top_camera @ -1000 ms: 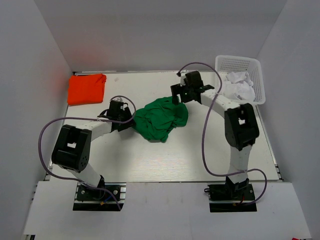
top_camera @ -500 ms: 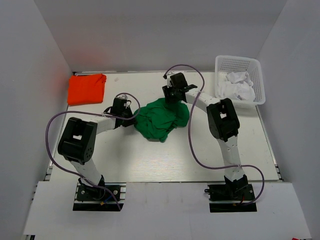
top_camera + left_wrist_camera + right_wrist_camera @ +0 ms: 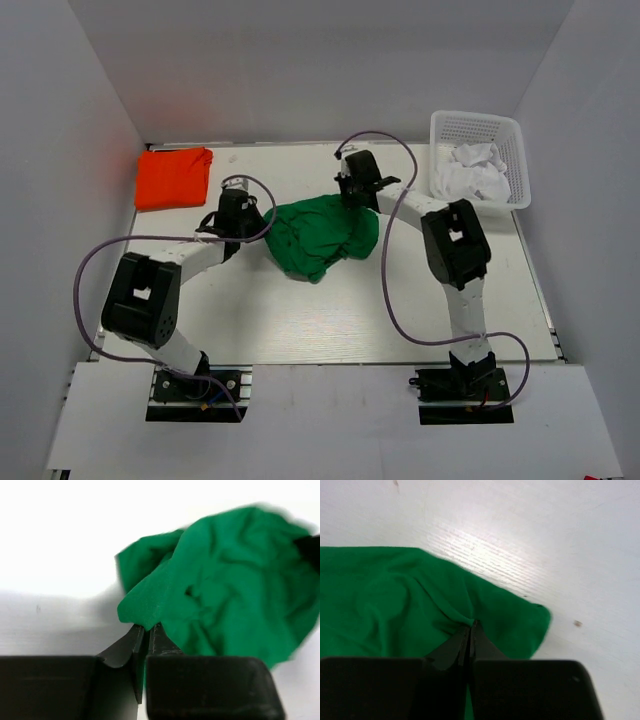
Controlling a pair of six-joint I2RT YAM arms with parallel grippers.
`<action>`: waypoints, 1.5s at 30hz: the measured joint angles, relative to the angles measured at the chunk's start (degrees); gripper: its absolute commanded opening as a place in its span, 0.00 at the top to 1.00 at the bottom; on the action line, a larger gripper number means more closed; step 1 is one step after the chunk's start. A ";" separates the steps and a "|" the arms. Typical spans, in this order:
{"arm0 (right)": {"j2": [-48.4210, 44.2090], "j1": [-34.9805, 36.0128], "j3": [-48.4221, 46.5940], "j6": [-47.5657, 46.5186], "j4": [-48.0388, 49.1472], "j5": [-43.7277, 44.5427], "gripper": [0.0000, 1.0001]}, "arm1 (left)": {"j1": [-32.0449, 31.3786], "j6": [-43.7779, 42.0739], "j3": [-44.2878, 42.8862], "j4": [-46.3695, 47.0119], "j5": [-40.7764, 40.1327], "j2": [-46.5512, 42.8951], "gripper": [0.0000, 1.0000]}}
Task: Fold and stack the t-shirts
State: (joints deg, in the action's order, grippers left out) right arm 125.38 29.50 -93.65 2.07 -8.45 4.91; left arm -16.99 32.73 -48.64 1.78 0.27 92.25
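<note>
I see left end effector (image 3: 147, 628) and right end effector (image 3: 470, 625) both pinching the crumpled deep green cloth t-shirt (image 3: 325, 236), mid-frame.

Left arm (image 3: 195, 258), right arm (image 3: 408, 203): white links, black joint housings (image 3: 140, 298); looping purple cables (image 3: 384, 280); black grippers (image 3: 146, 630); black base plates (image 3: 195, 385).

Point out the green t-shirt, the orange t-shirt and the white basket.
green t-shirt (image 3: 325, 235): top view, middle of the crumpled heap.
orange t-shirt (image 3: 173, 178): top view, centre of the cloth.
white mesh basket (image 3: 476, 126): top view, far wall.
</note>
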 measured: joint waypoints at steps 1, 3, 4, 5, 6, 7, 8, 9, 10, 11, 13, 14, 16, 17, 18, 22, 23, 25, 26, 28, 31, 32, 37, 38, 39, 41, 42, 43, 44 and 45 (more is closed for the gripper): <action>-2.05 0.00 1.79 0.13 0.94 0.90 1.00 | -0.02 -0.24 0.00 0.52 -0.22 -1.62 1.00; -8.02 -0.02 5.97 0.37 3.61 2.73 1.00 | -0.02 -0.61 0.02 1.33 -0.50 -5.07 1.00; -11.63 -0.02 7.87 0.37 4.81 3.65 1.00 | -0.02 -0.83 0.04 1.68 -0.57 -7.08 1.00; -15.58 -0.02 9.84 0.35 6.40 4.66 1.00 | -0.02 -1.05 0.04 2.16 -0.61 -9.22 1.00; -19.43 -0.02 11.15 0.28 7.50 5.64 1.00 | -0.02 -1.27 0.07 2.60 -0.59 -11.26 1.00; -23.37 0.00 12.17 0.20 8.70 6.69 1.00 | -0.02 -1.49 0.09 2.82 -0.61 -13.57 1.00; -26.77 0.00 12.81 0.04 9.99 7.78 1.00 | -0.02 -1.68 0.11 2.93 -0.68 -16.00 1.00; -30.75 0.02 13.55 -0.17 11.65 8.96 1.00 | -0.02 -1.86 0.13 3.04 -1.22 -18.78 1.00; -34.07 0.02 14.25 -0.39 12.68 10.10 1.00 | -0.02 -1.95 0.20 2.95 -1.81 -21.79 1.00; -37.33 0.02 15.04 -0.63 13.97 11.17 1.00 | -0.02 -2.01 0.28 2.69 -2.47 -24.65 1.00; -43.74 0.04 17.20 -0.83 16.15 12.94 1.00 | -0.11 -2.10 0.28 2.49 -4.42 -31.17 1.00; -46.69 0.09 18.18 -0.83 16.44 13.57 1.00 | -0.17 -2.10 0.31 2.47 -5.16 -34.69 1.00; -51.63 0.39 19.54 -1.16 16.63 13.88 1.00 | -0.44 -2.23 0.37 2.51 -5.84 -41.40 1.00; -54.03 0.57 20.24 -1.25 16.57 13.64 1.00 | -0.61 -2.36 0.37 2.80 -5.68 -44.59 1.00; -56.28 0.83 20.79 -1.31 16.24 12.98 1.00 | -0.79 -2.47 0.31 2.97 -5.40 -47.21 1.00; -64.70 1.53 21.20 -1.40 14.38 9.09 1.00 | -0.98 -2.99 -2.69 1.05 -2.19 -53.57 1.00; -66.64 1.55 21.11 -1.40 14.01 8.28 1.00 | -1.01 -3.21 -3.85 0.26 -0.50 -53.86 1.00; -70.03 1.53 20.33 -1.38 12.52 6.95 1.00 | -1.05 -3.43 -6.25 -0.98 1.62 -54.31 1.00; -71.23 1.53 19.85 -1.33 11.85 6.27 1.00 | -1.05 -3.54 -6.97 -1.73 2.58 -54.58 1.00; -73.00 1.53 18.99 -1.16 11.08 4.98 1.00 | -1.14 -3.65 -7.76 -3.06 4.04 -55.34 1.00; -73.53 1.53 18.69 -0.98 10.10 4.02 1.00 | -1.11 -3.80 -8.48 -5.14 4.81 -55.76 1.00; -72.87 1.51 18.69 -0.74 9.68 4.66 1.00 | -1.11 -3.89 -9.05 -5.92 4.72 -55.17 1.00; -63.93 0.46 19.26 0.00 9.92 10.56 1.00 | -0.74 -4.57 -9.55 -7.39 2.14 -46.58 0.77; -61.59 0.02 19.58 0.35 9.79 11.45 1.00 | -0.57 -4.81 -8.98 -7.50 1.46 -43.58 0.64; -58.16 -0.63 19.74 0.81 9.29 11.96 1.00 | -0.28 -5.05 -8.44 -7.80 0.74 -40.30 0.54; -49.07 -2.12 19.52 2.40 8.35 12.33 0.94 | 0.17 -5.35 -7.58 -8.68 -1.53 -32.85 0.26; -44.06 -2.93 18.95 3.37 7.41 12.07 0.80 | 0.39 -5.57 -7.39 -9.49 -2.69 -28.55 0.13; -38.49 -3.78 17.46 4.31 5.99 11.65 0.42 | 0.46 -5.40 -7.54 -10.67 -4.17 -23.50 0.04; -32.76 -4.66 15.65 5.46 4.17 11.30 0.24 | 0.55 -5.64 -7.89 -12.22 -5.31 -19.45 0.00; -27.28 -5.38 13.29 5.77 1.09 11.02 0.10 | 0.68 -5.53 -8.68 -14.53 -6.58 -15.17 0.00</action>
State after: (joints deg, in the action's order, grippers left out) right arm 98.10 24.12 -80.36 7.84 -7.35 15.92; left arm -16.32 27.20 -57.32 -12.75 -6.31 77.08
